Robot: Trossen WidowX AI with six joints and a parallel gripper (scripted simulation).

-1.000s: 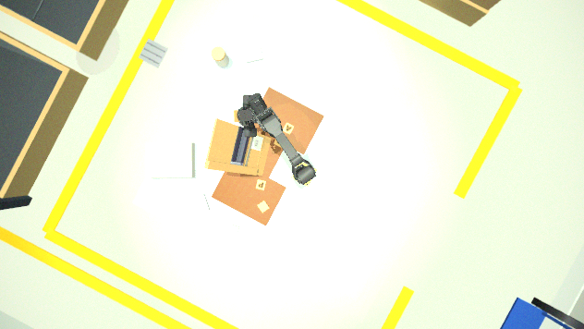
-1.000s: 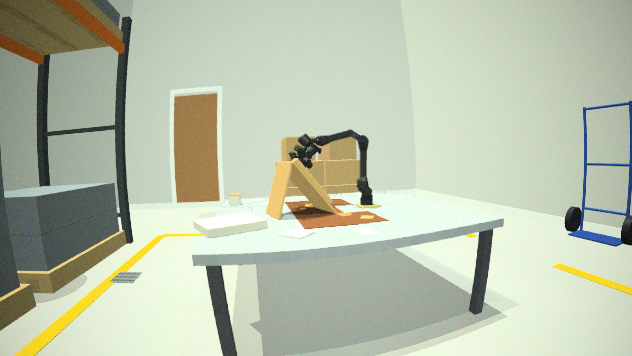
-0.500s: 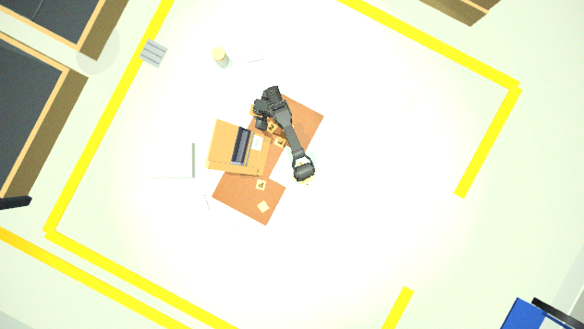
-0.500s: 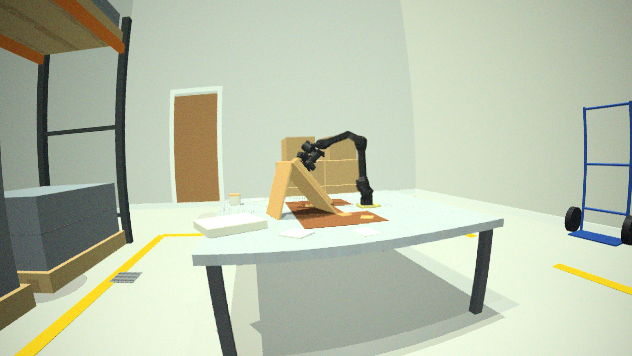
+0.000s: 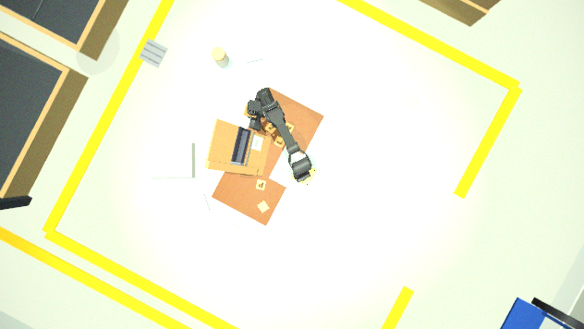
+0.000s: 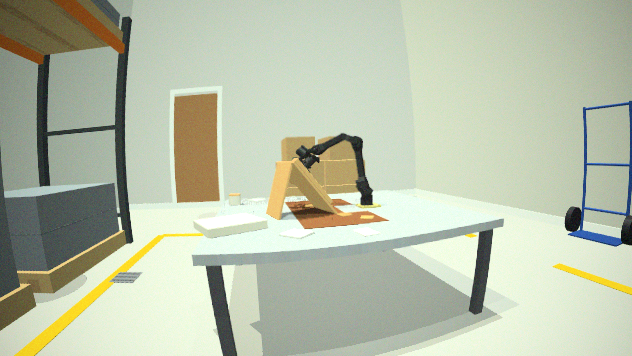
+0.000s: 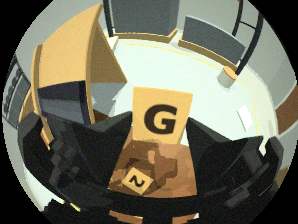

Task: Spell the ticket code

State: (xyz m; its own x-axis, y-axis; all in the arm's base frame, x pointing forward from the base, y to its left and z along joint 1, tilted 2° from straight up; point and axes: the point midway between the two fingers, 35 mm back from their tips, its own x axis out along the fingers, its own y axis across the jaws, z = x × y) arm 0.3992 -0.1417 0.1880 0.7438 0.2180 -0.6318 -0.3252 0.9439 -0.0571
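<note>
My gripper [image 5: 249, 114] [image 6: 308, 160] [image 7: 160, 117] is shut on the pale wooden G tile [image 7: 143, 102], its letter upright in the wrist view. It holds the tile in the air beside the sloped wooden board [image 5: 221, 143] [image 6: 314, 186] [image 7: 65, 62]. The dark rail [image 5: 240, 144] [image 7: 62, 102] on the board shows no tile. The ticket [image 5: 257, 142] is white; its print is too small to read. Tiles lie on the brown mat [image 5: 305, 119] [image 6: 320, 222]: one [image 5: 279, 141], a sideways N or Z tile [image 7: 131, 182], and another tile [image 5: 261, 188] nearer the front. The arm partly hides others.
A plain pale tile [image 5: 263, 206] [image 6: 367, 217] lies on the mat's front part. A lidded cup [image 5: 220, 56] [image 6: 234, 200] [image 7: 227, 76] stands at the back left. A white box [image 6: 230, 226] lies left of the board. White cards [image 6: 297, 233] [image 6: 366, 233] lie near the front edge.
</note>
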